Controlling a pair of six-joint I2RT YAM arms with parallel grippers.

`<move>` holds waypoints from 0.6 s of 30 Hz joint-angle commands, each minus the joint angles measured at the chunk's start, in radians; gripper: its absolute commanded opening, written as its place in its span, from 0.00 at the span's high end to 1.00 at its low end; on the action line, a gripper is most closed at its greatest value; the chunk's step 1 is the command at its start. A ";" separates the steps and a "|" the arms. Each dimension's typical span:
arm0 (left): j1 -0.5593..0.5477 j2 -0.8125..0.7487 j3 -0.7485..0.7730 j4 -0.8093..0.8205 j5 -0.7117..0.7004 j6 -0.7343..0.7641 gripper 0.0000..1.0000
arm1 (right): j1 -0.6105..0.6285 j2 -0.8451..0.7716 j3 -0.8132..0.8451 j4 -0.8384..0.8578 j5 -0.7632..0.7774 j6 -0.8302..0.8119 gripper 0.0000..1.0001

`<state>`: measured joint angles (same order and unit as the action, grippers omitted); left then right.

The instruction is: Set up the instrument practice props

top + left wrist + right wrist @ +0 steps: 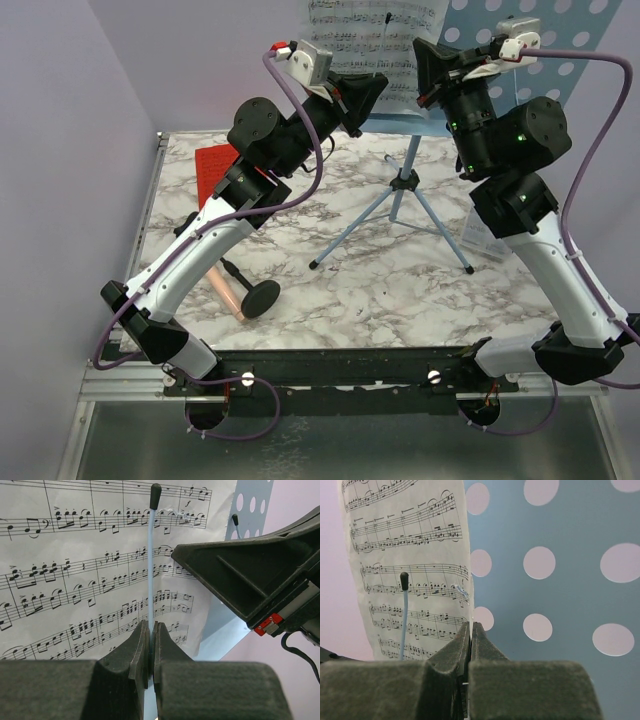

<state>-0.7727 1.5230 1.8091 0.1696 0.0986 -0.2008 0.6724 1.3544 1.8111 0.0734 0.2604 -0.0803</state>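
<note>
The light blue music stand (403, 182) stands on its tripod at the back of the table, its perforated desk (570, 590) upright. White sheet music (350, 30) leans on the desk. My left gripper (150, 624) is shut on the stand's thin blue page-holder wire (151, 555), which lies across the sheet music (75, 580). My right gripper (470, 625) is shut on the right edge of the sheet music (415, 545). The red sheet (214, 170) lies flat at the table's left. The microphone (227, 290) lies on its side at the front left, with its black round base (260, 298) beside it.
A small clear box (480, 236) sits at the right, partly behind my right arm. The tripod legs (345, 240) spread over the middle of the marble table (380, 290). A purple wall closes the left side and the back.
</note>
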 commanded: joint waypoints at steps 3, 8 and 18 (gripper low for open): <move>-0.005 -0.044 -0.005 0.021 0.019 0.004 1.00 | 0.001 -0.007 0.022 0.002 -0.046 -0.100 1.00; -0.005 -0.040 -0.002 0.021 0.016 0.004 1.00 | 0.000 -0.010 0.003 0.004 -0.048 -0.099 1.00; -0.005 -0.045 -0.011 0.021 0.007 0.010 1.00 | 0.001 -0.042 -0.053 0.024 -0.024 -0.127 1.00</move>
<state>-0.7727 1.5227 1.8076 0.1707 0.0982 -0.1997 0.6724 1.3453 1.7950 0.0776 0.2310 -0.1818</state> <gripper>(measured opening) 0.073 0.005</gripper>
